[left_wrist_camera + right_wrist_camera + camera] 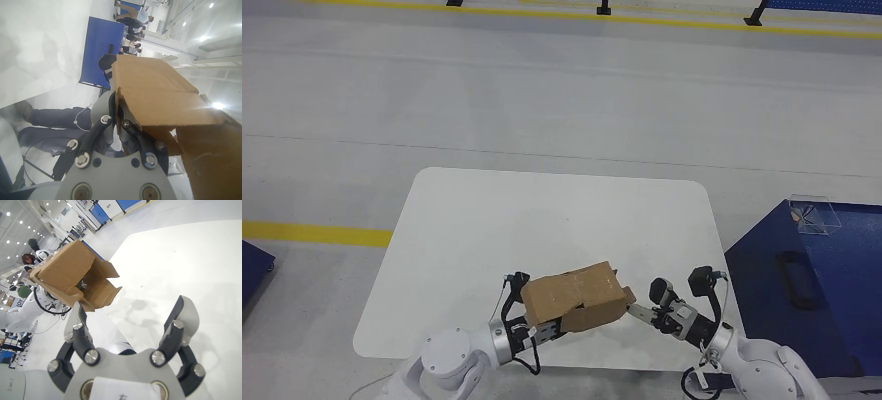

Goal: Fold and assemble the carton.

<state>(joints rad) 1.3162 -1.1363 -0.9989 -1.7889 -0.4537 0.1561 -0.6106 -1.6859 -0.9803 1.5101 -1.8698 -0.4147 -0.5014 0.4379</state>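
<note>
At six o'clock over the white surface [542,210], right by its near edge, you have the brown carton [577,290], part folded into a box shape and held tilted. Your left gripper [532,325] sits at the carton's seven o'clock. In the left wrist view its fingers [121,130] are clenched on the thin edge of one cardboard flap, with the rest of the carton [155,91] spreading out beyond the tips.

Your right gripper [130,304] is at the carton's three o'clock and is released, its two fingers spread wide and holding nothing. The carton's open end faces it, loose flaps splayed and the inside showing [66,270]. One finger [80,311] reaches the lowest flap's corner; it looks to be touching, though from this angle you cannot be sure. The other finger stands well apart from the cardboard, over bare surface. The carton appears held well above the surface rather than resting on it.
</note>
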